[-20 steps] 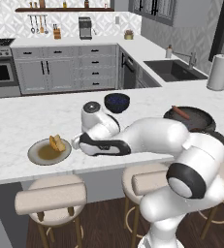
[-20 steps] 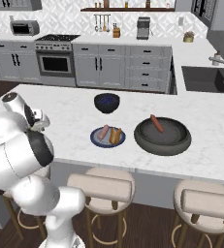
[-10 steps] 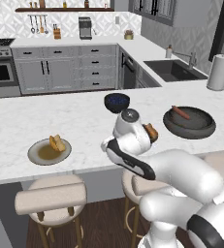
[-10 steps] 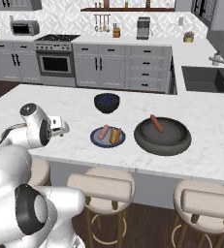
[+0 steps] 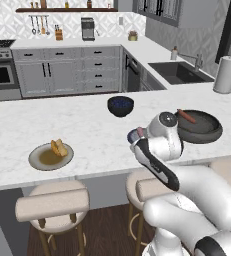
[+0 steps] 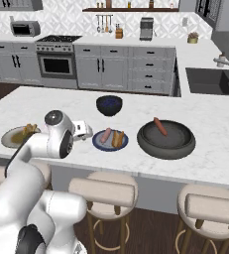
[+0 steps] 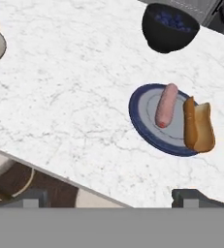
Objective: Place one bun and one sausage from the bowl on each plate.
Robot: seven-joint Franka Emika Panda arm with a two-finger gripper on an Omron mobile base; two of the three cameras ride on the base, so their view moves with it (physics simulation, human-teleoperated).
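The wide dark bowl [image 6: 166,141] stands on the counter's right part with one sausage [image 6: 160,126] in it. The small blue-grey plate [image 6: 110,144] carries a pink sausage [image 7: 167,104] and a bun [image 7: 198,127] side by side. At the left, the beige plate [image 6: 12,138] holds a bun [image 6: 29,130]. My gripper [image 6: 84,130] hangs open over the counter's front edge between the two plates, just left of the blue-grey plate. Its fingertips [image 7: 191,196] stand far apart with nothing between them.
A smaller, deeper dark blue bowl [image 6: 109,104] sits behind the blue-grey plate. Round stools [image 6: 103,191] line the counter's near side. A paper towel roll [image 5: 225,74] stands at the far right near the sink [image 5: 179,71].
The arm has swung from over the beige plate rightward, to beside the blue-grey plate. The jaws stayed open and empty. The food and dishes have not moved.
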